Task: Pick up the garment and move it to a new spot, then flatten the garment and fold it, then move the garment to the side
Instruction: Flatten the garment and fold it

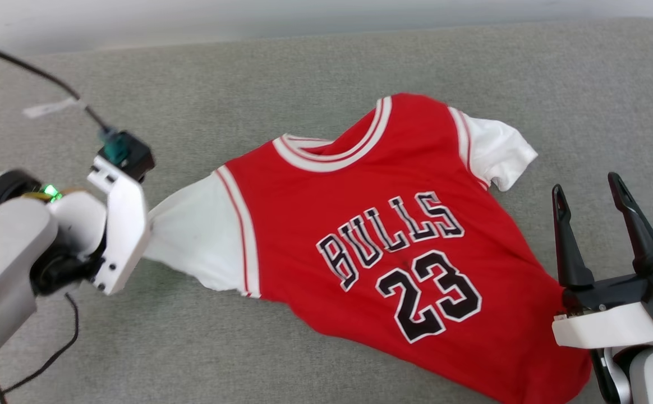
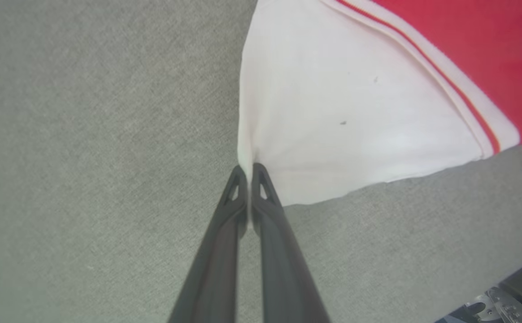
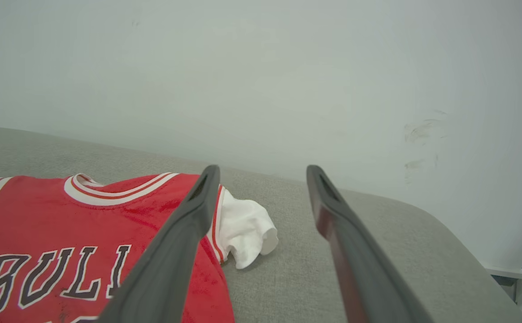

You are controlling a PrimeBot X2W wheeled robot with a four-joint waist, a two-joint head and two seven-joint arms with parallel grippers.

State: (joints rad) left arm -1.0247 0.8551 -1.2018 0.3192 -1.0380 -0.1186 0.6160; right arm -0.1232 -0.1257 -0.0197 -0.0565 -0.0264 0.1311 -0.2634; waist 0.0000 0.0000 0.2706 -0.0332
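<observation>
one left gripper (image 2: 246, 172), jaws pinched together on the edge of the near white sleeve (image 2: 355, 112). one right gripper (image 1: 586, 188), jaws spread wide and empty, just beside the hem. one garment (image 1: 360, 191) lies face up on the grey fabric surface (image 1: 248, 73), two sleeves spread, the second sleeve (image 1: 500, 148) farther off. beyond it, one pale wall (image 3: 261, 67).

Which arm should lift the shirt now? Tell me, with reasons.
Left. The left pincer is shut on the white sleeve of the shirt; the right pincer stands open, holding nothing.
</observation>
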